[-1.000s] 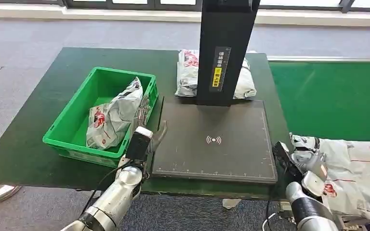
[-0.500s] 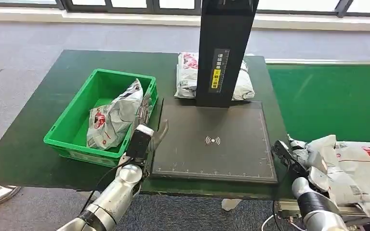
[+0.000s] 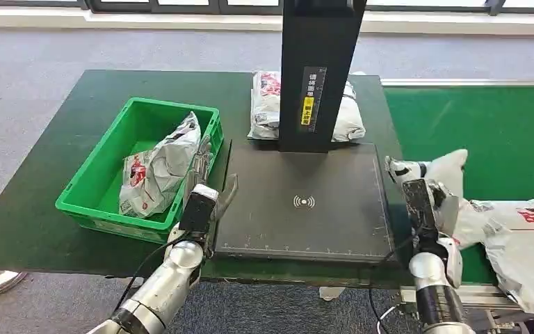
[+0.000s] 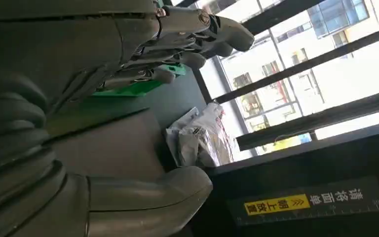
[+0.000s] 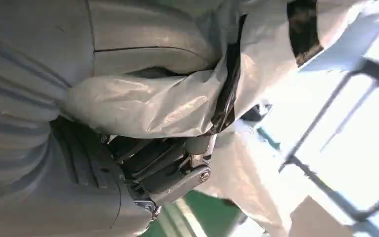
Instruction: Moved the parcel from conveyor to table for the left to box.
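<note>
Head view: my right hand has hold of one end of the parcel, a grey-white plastic mailer w/ red print. The gripped end is bunched and lifted at the table's right edge, just beside the black scan pad; the rest of the bag trails off to the right over the green conveyor. My left hand is up by the near right corner of the green bin, fingers apart, nothing in it. The bin has one bag leaning inside. Another bag lies at the back of the table, partly behind the black post.

Left wrist view: left hand fingers and thumb spread, holding nothing. The rear bag sits at the post's base; a strip of green bin shows behind the fingers.

Right wrist view: thumb and fingers closed on crumpled parcel film, which wraps over the hand. Grip looks firm; can't tell how much of the bag is inside it.
</note>
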Controlling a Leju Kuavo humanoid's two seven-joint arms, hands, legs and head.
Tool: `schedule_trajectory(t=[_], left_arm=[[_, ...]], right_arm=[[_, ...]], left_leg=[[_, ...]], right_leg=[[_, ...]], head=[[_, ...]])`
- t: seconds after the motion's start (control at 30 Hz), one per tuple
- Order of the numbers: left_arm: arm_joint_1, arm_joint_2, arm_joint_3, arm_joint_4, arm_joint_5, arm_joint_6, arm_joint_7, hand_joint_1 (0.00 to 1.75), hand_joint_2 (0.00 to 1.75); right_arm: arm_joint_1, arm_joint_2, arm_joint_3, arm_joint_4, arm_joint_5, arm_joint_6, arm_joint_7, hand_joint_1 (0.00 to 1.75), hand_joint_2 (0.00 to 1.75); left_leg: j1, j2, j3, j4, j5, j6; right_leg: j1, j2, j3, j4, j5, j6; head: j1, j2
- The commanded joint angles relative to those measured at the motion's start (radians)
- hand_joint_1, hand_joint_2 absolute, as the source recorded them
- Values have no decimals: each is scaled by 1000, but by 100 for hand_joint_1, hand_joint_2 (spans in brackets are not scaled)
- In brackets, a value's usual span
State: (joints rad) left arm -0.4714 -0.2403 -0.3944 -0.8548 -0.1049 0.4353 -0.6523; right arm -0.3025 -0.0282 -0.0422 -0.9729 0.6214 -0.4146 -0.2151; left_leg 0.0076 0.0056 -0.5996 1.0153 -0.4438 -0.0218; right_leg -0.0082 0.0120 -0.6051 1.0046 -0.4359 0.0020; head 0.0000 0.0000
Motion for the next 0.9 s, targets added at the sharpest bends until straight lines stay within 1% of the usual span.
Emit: schedule_trajectory(t=[0.03, 0.07, 0.1, 0.13, 0.2, 0.27, 0.3, 0.33, 0.4, 0.43, 0.5, 0.53, 0.57, 0.6, 0.63, 0.7, 0.73, 0.8, 0.9], left_arm=[[-96, -7, 47, 187, 60, 27, -21, 0, 175], [-99, -10, 48, 195, 64, 26, -17, 0, 175], [-102, -13, 47, 202, 67, 26, -19, 0, 175], [-103, -15, 46, 205, 69, 27, -22, 0, 175], [-105, -18, 39, 213, 58, 46, -32, 0, 175], [-111, -25, 32, 223, 50, 61, -40, 0, 175], [-112, -25, 32, 224, 49, 65, -41, 0, 175], [-113, -25, 31, 225, 49, 66, -42, 0, 175], [-113, -24, 32, 224, 50, 65, -41, 0, 175], [-113, -24, 31, 224, 50, 65, -42, 0, 175], [-114, -22, 29, 225, 44, 76, -46, 0, 175], [-115, -20, 25, 224, 34, 97, -46, 0, 175], [-116, -18, 26, 226, 36, 96, -46, 0, 175], [-113, -16, 29, 220, 32, 118, -46, 0, 175], [-111, -14, 31, 218, 32, 124, -46, 0, 175], [-99, -5, 39, 202, 30, 135, -46, 0, 175], [-91, -1, 43, 191, 29, 140, -46, 0, 175], [-67, 11, 54, 157, 20, 144, -41, 0, 175], [-44, 24, 62, 117, 13, 150, -35, 0, 175]], right_arm=[[-133, 56, 378, -108, -86, 35, 18, 175, 175], [-151, 62, 402, -88, -101, 64, 6, 175, 175], [-170, 74, 421, -59, -108, 64, 5, 175, 175], [-183, 81, 440, -39, -110, 68, 3, 175, 175], [-228, 107, 495, 35, -136, 130, 0, 175, 175], [-292, 152, 560, 166, -165, 170, -1, 175, 175], [-299, 157, 568, 184, -167, 171, -3, 175, 175], [-306, 168, 573, 204, -166, 158, -4, 175, 175], [-311, 167, 577, 221, -176, 152, -17, 175, 175], [-316, 163, 583, 231, -187, 149, -26, 175, 175], [-332, 163, 628, 273, -175, 191, 5, 175, 175], [-333, 169, 634, 301, -177, 196, 15, 126, 175], [-341, 172, 662, 353, -147, 178, 29, 2, 175], [-337, 176, 662, 378, -141, 160, 32, 0, 175], [-331, 178, 660, 402, -133, 148, 49, 0, 0], [-299, 168, 664, 410, -95, 123, 72, 0, 0], [-283, 163, 659, 397, -81, 109, 76, 0, 0], [-251, 154, 642, 351, -39, 80, 105, 0, 0], [-230, 145, 631, 303, -21, 77, 120, 0, 0]], left_leg=[[-1, 6, 1, -1, 0, 0], [-1, 5, 1, -1, 1, 0], [-1, 0, -1, -1, 2, -2], [0, 3, 0, -1, 2, -2], [0, 2, 0, -2, 3, -2], [0, 2, 1, -2, 3, -2], [2, 0, -1, -1, 3, -2], [1, 3, 0, -1, 2, -2], [1, 1, 1, -3, 3, -2], [1, -3, -1, -1, 3, -2], [1, -5, 0, -3, 4, -2], [1, -7, -1, -1, 3, -2], [1, -7, -1, -2, 3, -2], [1, -9, -2, -1, 3, -2], [1, -7, 0, -3, 3, -2], [2, -9, -1, -2, 3, -2], [1, -9, 1, -4, 4, -2], [1, -11, -1, -3, 4, -2], [1, -10, 2, -6, 4, -1]], right_leg=[[0, 6, -1, 1, 2, -1], [0, 4, -1, 0, 1, -1], [0, 0, -2, 2, 0, -1], [1, 2, -2, 1, 1, -1], [1, 1, 0, 1, 2, -1], [0, 1, 0, 0, 2, -1], [1, -1, -1, 1, 2, -1], [0, 2, -1, 1, 2, -2], [1, 0, 1, -1, 2, -2], [0, -3, 0, 1, 1, -2], [0, -5, 2, -1, 1, -2], [0, -6, 0, 1, 1, -2], [0, -7, 1, 0, 1, -2], [0, -8, 1, 0, 1, -2], [0, -7, 2, -1, 1, -2], [0, -8, 2, -1, 1, -2], [0, -9, 4, -3, 1, -2], [0, -10, 3, -2, 1, -2], [0, -10, 5, -4, 1, -2]], head=[[0, 0], [0, 0], [0, 0], [0, 0], [0, 0], [0, 0], [0, 0], [0, 0], [0, 0], [0, 0], [0, 0], [0, 0], [0, 0], [0, 0], [0, 0], [0, 0], [0, 0], [0, 0], [0, 0]])
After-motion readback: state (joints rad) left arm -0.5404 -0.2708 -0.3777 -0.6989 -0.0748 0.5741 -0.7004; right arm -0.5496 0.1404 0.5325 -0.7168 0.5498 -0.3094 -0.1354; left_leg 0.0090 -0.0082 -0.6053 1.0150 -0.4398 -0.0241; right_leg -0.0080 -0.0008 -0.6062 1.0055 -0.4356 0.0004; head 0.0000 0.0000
